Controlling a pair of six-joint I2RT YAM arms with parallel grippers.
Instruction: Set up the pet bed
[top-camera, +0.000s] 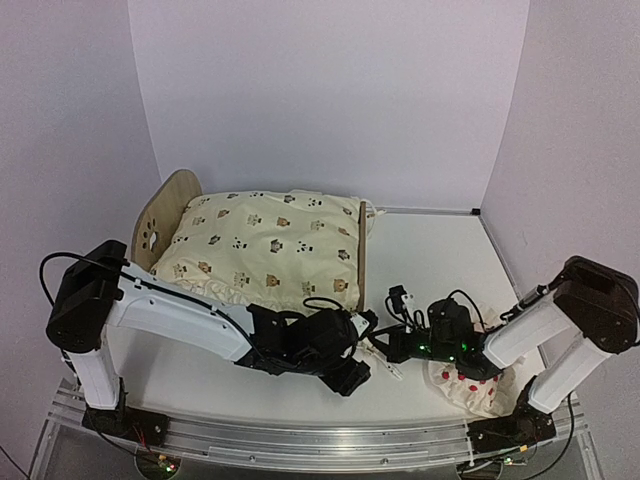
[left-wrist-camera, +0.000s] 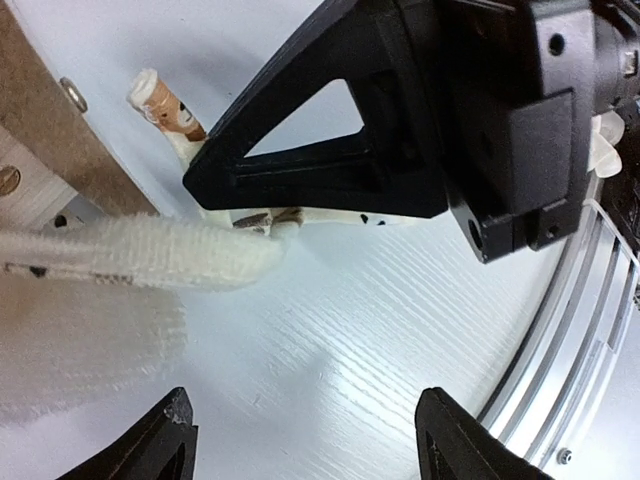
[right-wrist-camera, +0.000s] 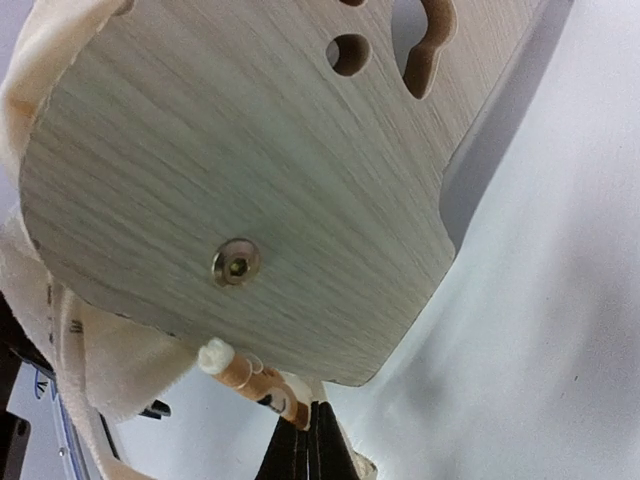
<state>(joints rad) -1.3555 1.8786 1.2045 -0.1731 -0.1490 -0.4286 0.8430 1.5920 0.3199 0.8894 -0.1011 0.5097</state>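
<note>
The pet bed (top-camera: 170, 205) stands on the left half of the table (top-camera: 430, 250), toward the back. It is a small frame of pale plywood with rounded end boards, and the left board has a paw-print cutout. A cream animal-print cushion (top-camera: 265, 245) fills it and spills over the front rail. The bed's long axis runs left to right, almost level with the table's near edge, with its right end a little nearer to me.

In front of the bed's right corner, my left gripper (top-camera: 357, 375) hangs low over bare table. Its jaws are apart with nothing between them. Just to the right, my right gripper (right-wrist-camera: 312, 445) has its jaws pressed together on a thin printed tie (right-wrist-camera: 240, 372) from the cushion, below the right end board (right-wrist-camera: 250, 150) and its single screw. Further right, a red-dotted white pillow (top-camera: 470, 388) lies under my right arm.

The table is white with a faint wood grain and has an aluminium rail (top-camera: 300, 440) along its near edge. Plain pale walls (top-camera: 330, 90) enclose it.
</note>
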